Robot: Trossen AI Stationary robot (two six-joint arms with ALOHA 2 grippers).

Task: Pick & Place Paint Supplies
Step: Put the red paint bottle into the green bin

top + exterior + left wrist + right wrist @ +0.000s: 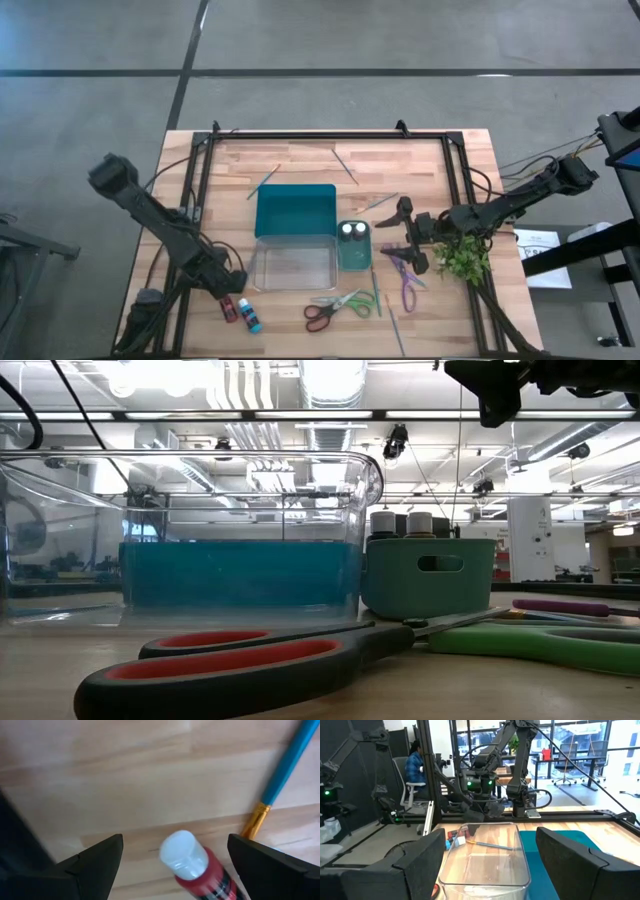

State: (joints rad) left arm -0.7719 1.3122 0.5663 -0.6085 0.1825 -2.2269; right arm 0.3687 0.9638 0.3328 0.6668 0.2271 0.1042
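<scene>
Left claw [175, 857] hangs spread wide over the red paint bottle [197, 867], cut off at the frame's bottom, lower left on the counter [300, 155]. Right claw [408, 238], centre-right, gapes empty.

Red paint bottle [229, 309] and blue paint bottle [249, 316] lying side by side, red-green scissors [338, 305], purple scissors [405, 281], scattered brushes [345, 165]

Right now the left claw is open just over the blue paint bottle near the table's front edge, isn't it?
Not quite: the left wrist view shows the open left gripper over the red paint bottle, not the blue one beside it.
</scene>
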